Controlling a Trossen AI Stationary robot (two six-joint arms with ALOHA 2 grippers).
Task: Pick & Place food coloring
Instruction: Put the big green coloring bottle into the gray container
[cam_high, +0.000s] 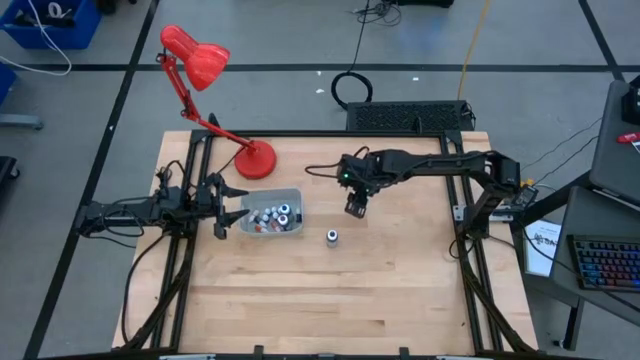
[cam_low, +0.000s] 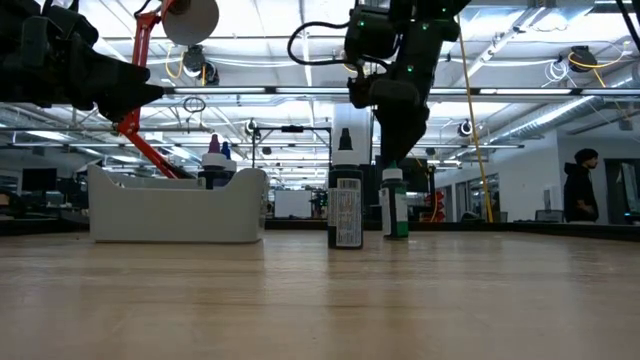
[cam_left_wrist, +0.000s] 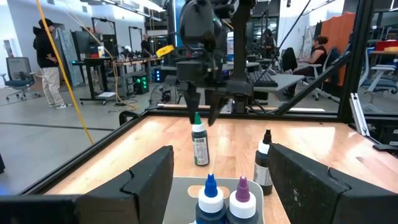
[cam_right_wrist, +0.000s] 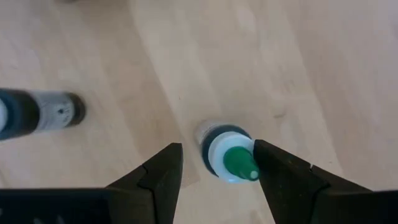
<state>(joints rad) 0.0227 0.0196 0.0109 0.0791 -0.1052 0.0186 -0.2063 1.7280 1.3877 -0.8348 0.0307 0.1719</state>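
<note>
Right now, standing straight up between right gripper fingers, partly open: green bottle, not yet squeezed.

No text, brand or number can be read anywhere. The black-bodied bottle standing on the table carries a printed label, and so does the green-capped bottle at its two o'clock, but the print on both is too small to make out.
</note>
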